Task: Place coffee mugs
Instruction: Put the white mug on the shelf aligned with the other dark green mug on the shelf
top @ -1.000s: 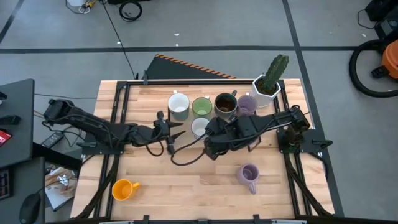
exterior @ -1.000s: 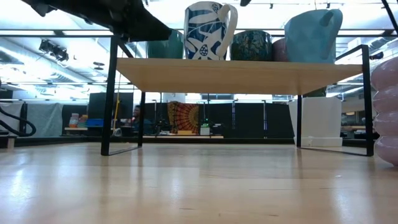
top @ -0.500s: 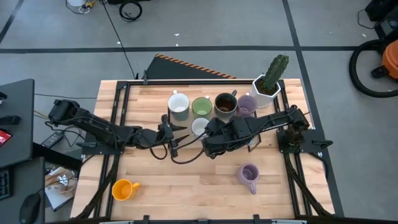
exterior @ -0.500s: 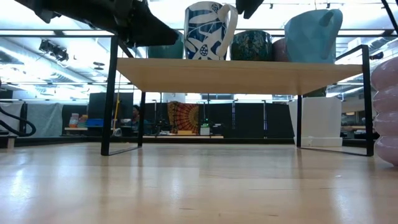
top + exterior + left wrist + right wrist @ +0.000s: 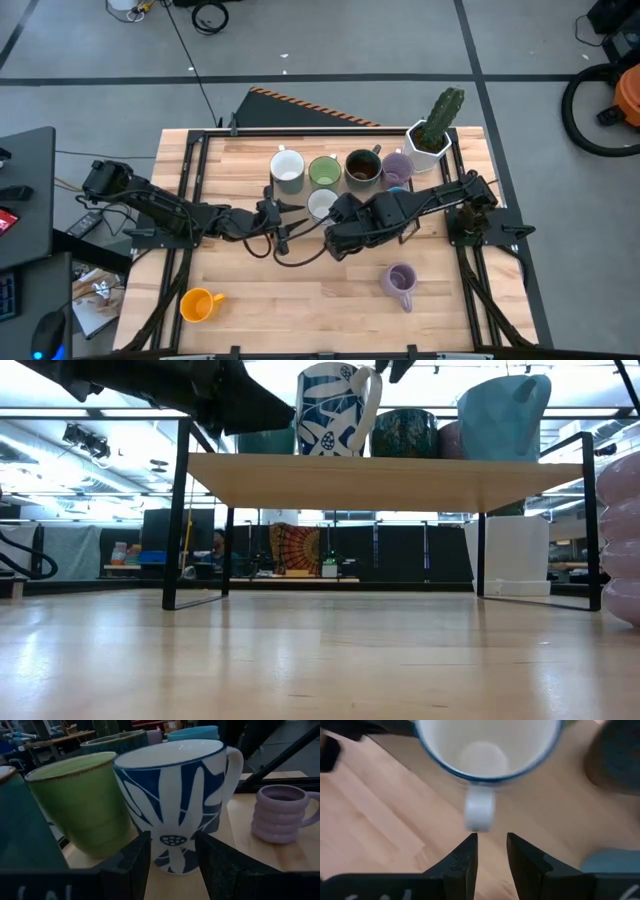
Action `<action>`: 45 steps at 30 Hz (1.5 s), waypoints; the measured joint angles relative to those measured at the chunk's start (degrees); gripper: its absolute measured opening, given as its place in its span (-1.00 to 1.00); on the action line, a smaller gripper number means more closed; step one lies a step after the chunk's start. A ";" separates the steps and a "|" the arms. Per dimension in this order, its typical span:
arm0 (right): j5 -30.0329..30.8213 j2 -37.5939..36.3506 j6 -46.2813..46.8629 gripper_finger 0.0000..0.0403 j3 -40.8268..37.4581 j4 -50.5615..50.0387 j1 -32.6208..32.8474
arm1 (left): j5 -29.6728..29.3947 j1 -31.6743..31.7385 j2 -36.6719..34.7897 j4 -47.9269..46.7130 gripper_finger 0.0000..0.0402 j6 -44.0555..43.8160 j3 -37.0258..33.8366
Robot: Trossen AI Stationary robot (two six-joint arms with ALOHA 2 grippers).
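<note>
The white mug with the blue pattern (image 5: pixel 321 204) stands upright on the raised shelf (image 5: pixel 380 482), just in front of the row of other mugs, its handle toward the right arm. Compared with a second ago, the left gripper (image 5: pixel 287 208) has moved closer to it, and the right gripper (image 5: pixel 491 842) has come down a little.

The right gripper's fingers are only narrowly apart and hold nothing; the handle lies just beyond their tips. The left gripper's fingers stand partly open, with the mug right ahead of the gap (not yet between them). I judge that the right arm is still at work on this mug, with the left one close by.

I count eight mugs:
- On the shelf, six: one teal with a white (image 5: pixel 287 168) inside, one green (image 5: pixel 324 172), one dark brown (image 5: pixel 361 168), one lavender (image 5: pixel 397 167), one blue (image 5: pixel 192 733) (mostly hidden under the right arm) and the patterned one.
- On the table (image 5: pixel 300 290), two: a second lavender mug (image 5: pixel 400 282) and an orange one (image 5: pixel 200 303).

There is one cactus pot (image 5: pixel 430 135), at the shelf's far right corner. So two mugs probably remain to be placed.
</note>
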 joint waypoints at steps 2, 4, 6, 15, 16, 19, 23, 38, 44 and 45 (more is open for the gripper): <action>-0.26 0.00 -1.20 -0.46 0.00 2.34 0.02 | 0.37 0.00 0.00 0.79 -0.20 0.01 0.00; -0.38 0.00 -2.85 -0.46 0.00 4.69 0.02 | 1.92 0.00 0.00 1.27 -0.20 -0.01 0.00; -0.52 0.00 -4.00 -0.46 0.00 6.45 0.02 | 3.47 0.00 0.00 1.25 -0.20 -0.01 0.00; -1.76 0.00 -5.43 -0.46 0.00 10.68 -0.14 | 5.71 0.01 0.00 1.48 -0.20 0.00 0.00; -1.74 0.00 -5.75 -0.46 0.00 10.98 -0.14 | 5.73 0.00 0.00 1.49 -0.20 0.01 0.00; -1.74 -0.01 -5.69 -0.46 0.14 10.20 -0.14 | 5.83 0.00 0.00 1.30 -0.20 0.37 0.00; -0.69 -0.16 -5.40 -0.46 2.91 6.96 -0.14 | 3.73 -0.33 -0.27 0.63 -0.20 2.78 0.00; 1.36 -0.02 -26.86 -0.50 6.80 18.80 -0.77 | 2.36 -5.43 -9.16 -15.63 -0.20 -2.83 0.00; -1.48 -0.02 -30.69 -0.50 6.80 18.22 -3.10 | 2.27 -7.16 -13.40 -22.86 -0.20 -4.92 -0.02; -1.83 -0.02 -31.71 -0.50 6.80 18.27 -3.41 | 2.28 -7.41 -13.84 -23.35 -0.20 -4.94 -0.02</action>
